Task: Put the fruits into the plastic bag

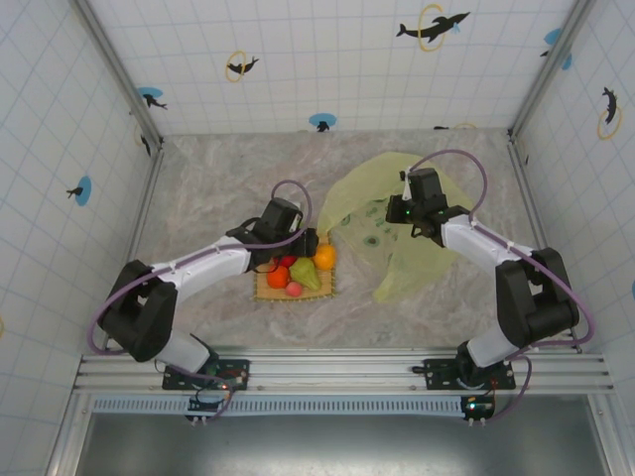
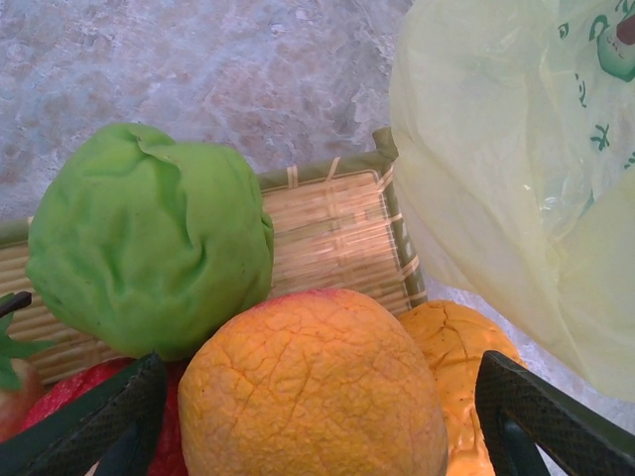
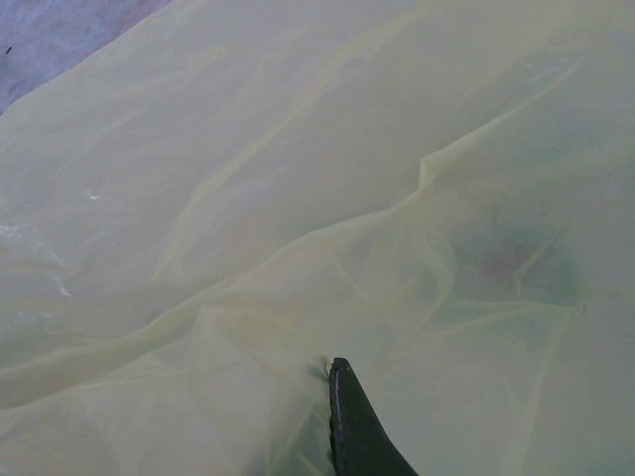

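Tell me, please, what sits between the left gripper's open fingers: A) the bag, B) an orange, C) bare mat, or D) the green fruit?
B: in the left wrist view the big orange sits squarely inside the open left gripper, while the bag lies off to the right.

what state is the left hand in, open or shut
Open: the left hand has its fingers wide apart, an orange between them.
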Tool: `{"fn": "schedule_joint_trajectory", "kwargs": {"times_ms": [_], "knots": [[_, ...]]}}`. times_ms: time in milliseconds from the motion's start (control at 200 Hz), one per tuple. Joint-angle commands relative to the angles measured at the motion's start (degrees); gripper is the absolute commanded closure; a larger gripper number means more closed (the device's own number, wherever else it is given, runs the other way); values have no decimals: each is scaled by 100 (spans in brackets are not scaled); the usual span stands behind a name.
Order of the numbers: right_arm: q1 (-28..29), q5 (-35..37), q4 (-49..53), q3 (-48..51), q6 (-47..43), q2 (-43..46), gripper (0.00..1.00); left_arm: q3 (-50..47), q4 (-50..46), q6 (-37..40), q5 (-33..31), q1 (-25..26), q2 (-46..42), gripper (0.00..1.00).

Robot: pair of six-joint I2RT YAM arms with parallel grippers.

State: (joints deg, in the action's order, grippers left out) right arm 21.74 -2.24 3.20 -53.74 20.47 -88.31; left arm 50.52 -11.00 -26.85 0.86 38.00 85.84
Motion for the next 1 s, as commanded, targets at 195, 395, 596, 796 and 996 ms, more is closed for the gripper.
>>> {"fn": "schedule_joint_trajectory", "kwargs": {"times_ms": [195,395,596,796,996], "knots": [[-59,-48,5,-213,-34,7,100,195,-160,154,-97,75,155,24],[-73,-71,-3,-220,-29,-21,100,201,-140,150,-78,88,207,25],[-73,-75,-17,-234,-25,-28,100,151,-80,140,-85,85,118,32],[-75,-68,-13,-232,-22,-11,100,39,-9,100,-116,90,-53,40],[-82,-62,-15,-234,-8,16,100,-92,134,67,-140,81,-309,46]]}}
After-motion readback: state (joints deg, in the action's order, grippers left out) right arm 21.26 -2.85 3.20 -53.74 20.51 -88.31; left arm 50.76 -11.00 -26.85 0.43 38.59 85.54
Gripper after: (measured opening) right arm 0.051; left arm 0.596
